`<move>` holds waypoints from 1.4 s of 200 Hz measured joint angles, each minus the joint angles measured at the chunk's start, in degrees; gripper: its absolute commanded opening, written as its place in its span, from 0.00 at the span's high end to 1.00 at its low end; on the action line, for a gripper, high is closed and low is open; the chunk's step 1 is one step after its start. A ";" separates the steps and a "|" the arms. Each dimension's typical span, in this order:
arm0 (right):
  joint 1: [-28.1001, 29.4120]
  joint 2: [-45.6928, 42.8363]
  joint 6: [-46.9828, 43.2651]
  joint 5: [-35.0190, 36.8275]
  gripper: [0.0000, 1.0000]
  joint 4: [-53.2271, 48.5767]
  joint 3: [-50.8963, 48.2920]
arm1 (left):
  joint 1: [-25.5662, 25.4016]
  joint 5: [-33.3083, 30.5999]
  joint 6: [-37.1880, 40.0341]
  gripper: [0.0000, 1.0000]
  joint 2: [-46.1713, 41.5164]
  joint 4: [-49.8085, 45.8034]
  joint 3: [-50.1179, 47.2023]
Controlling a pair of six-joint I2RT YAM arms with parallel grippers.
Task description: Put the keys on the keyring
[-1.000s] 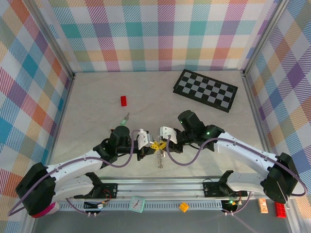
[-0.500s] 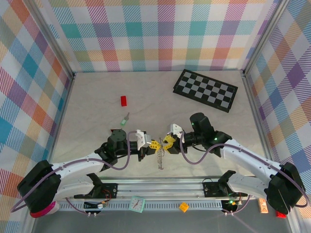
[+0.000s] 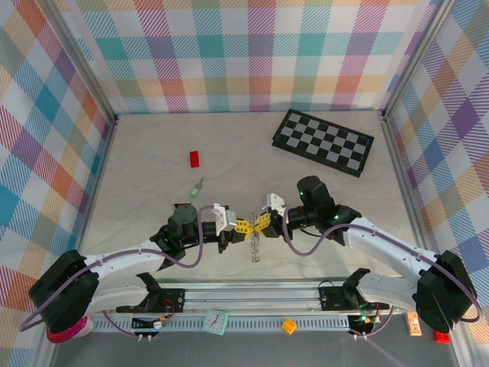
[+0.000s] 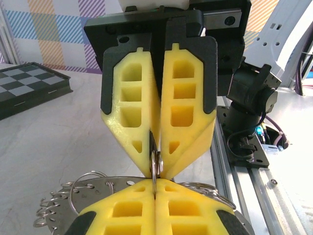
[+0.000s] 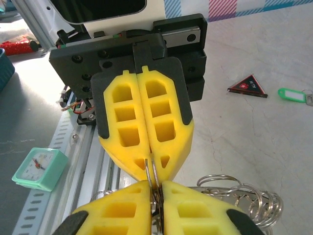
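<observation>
Left wrist view: my left gripper [image 4: 155,190] and right gripper [image 4: 157,170] pinched the keyring [image 4: 155,160] tip to tip, seemingly one coil each; I needed a gentle, level spread.

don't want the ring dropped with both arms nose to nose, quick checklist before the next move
1. Left tool shut on the keyring: ok.
2. Right tool shut on the keyring: ok.
3. The two tools meet tip to tip, fingers not crossed: ok.
4. Green key threaded on the keyring: not ok; it lies on the table, apart from both tools.
5. Ring coil pried open enough to take a key: cannot tell.
</observation>
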 measured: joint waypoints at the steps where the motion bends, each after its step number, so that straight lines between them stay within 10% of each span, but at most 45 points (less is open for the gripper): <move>1: -0.02 0.00 -0.11 0.00 1.00 0.02 0.00 | 0.02 -0.02 -0.04 0.97 0.00 0.04 -0.02; 22: 0.07 0.02 -0.85 0.17 1.00 -1.44 0.42 | 0.00 -0.37 -0.02 0.73 0.04 0.00 -0.07; 47: 1.05 0.20 -4.09 2.75 1.00 -7.78 3.32 | 0.02 -1.62 0.28 0.69 -1.01 -3.15 0.35; 151: 7.58 7.52 -17.14 15.93 0.94 -28.46 17.46 | -0.02 -0.96 8.26 1.00 -2.86 -24.02 7.39; 191: 6.12 4.07 -13.99 12.70 0.71 -23.34 13.09 | -0.04 -0.83 9.01 1.00 -2.97 -23.71 7.28; 280: 3.85 0.04 -7.30 9.07 0.72 -11.74 4.85 | -0.04 0.90 6.54 1.00 -3.34 -15.39 4.11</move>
